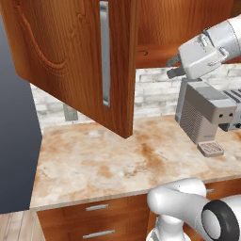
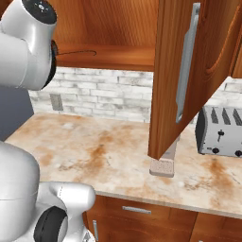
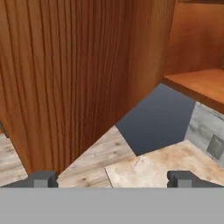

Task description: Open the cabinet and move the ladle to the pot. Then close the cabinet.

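gripper [image 3: 111, 178] with jaws wide apart and empty, beside the swung-open cabinet [image 3: 78, 74] door; ladle [image 2: 75, 52] lies flat on the shelf beyond, handle lengthwise.

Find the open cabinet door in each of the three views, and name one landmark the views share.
Left base view: door swung out, upper left, silver handle facing the camera.
Right base view: door right of centre, above the counter.
Hand view: door's plain inner face across the left and centre.
Shared landmark: the speckled counter.
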You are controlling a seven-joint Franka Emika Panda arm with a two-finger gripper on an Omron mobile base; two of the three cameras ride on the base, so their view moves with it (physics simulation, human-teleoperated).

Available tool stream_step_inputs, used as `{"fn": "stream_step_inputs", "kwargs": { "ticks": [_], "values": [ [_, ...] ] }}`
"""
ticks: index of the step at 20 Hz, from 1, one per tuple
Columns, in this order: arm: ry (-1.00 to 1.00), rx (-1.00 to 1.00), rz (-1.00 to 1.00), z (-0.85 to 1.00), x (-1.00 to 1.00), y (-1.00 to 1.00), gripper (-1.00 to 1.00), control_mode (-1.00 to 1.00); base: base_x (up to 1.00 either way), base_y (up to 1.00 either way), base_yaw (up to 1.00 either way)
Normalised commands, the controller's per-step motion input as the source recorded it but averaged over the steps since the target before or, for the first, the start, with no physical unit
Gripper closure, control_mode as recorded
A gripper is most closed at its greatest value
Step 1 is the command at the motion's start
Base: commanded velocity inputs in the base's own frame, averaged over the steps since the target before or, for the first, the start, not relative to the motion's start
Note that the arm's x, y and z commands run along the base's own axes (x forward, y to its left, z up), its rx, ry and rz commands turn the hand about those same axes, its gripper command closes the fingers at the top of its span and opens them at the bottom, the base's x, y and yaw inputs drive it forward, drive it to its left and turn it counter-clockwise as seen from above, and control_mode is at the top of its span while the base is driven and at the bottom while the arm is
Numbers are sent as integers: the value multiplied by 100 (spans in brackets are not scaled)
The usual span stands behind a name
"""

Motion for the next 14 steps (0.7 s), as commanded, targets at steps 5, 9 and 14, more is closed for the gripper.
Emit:
{"fn": "stream_step_inputs", "kwargs": {
  "ticks": [5,9,14],
  "values": [
    [-10,0,-39,-31,28,0,-100,-100,0,0,0],
    [-1,1,-30,-16,66,3,-100,-100,0,0,0],
    [0,7,-18,1,71,8,-100,-100,0,0,0]
  ]
}}
